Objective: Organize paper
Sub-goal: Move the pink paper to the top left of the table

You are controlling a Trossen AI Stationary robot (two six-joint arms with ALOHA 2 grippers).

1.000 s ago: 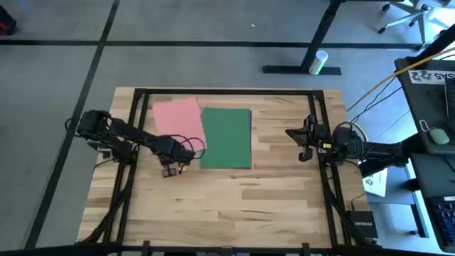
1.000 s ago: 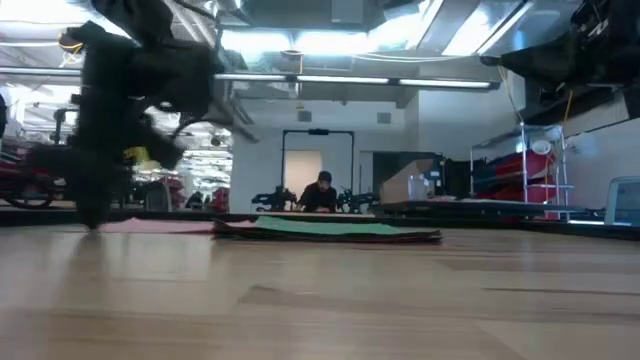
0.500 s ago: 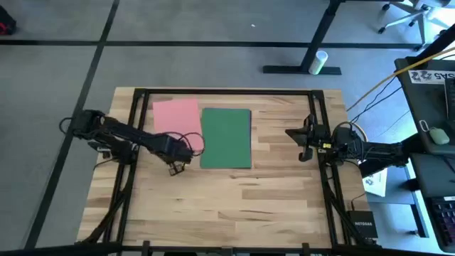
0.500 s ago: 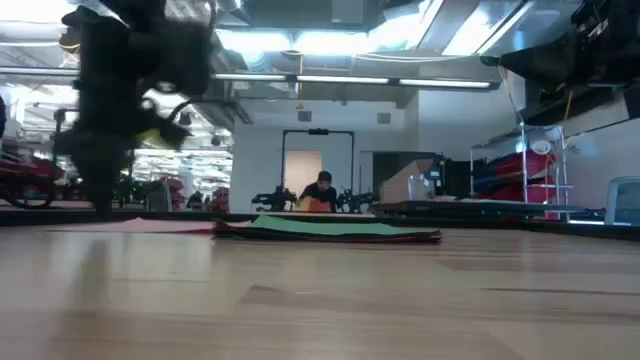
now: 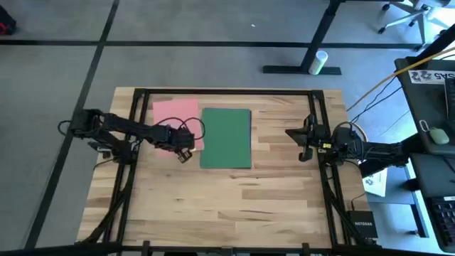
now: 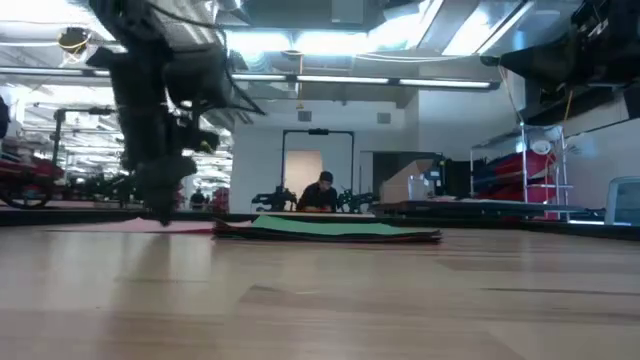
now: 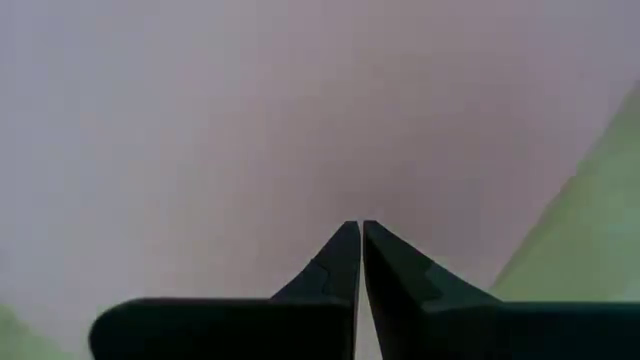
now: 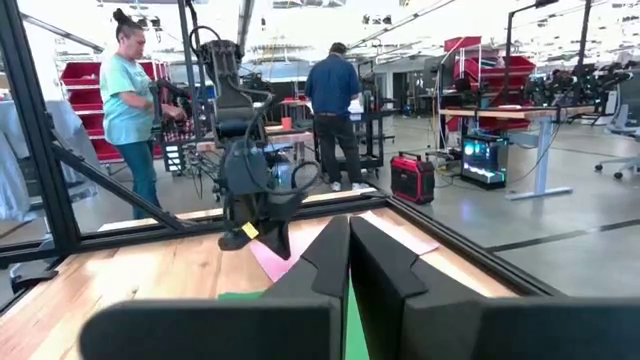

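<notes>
I had the left end effector point(image 5: 184, 147), pressed together, over the pink sheet point(image 5: 176, 112) left of centre; straightening it beside the green pile point(image 5: 226, 136) remained.

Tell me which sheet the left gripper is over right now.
The pink sheet. The left gripper, fingers shut, sits at its near corner, beside the green sheet, which lies toward the right gripper.

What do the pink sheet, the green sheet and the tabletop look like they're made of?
The pink sheet and green sheet look like thin matte paper: flat, even colour, no glare. The tabletop appears to be light wood planks, with visible grain and joints, probably a smooth sealed finish.
</notes>
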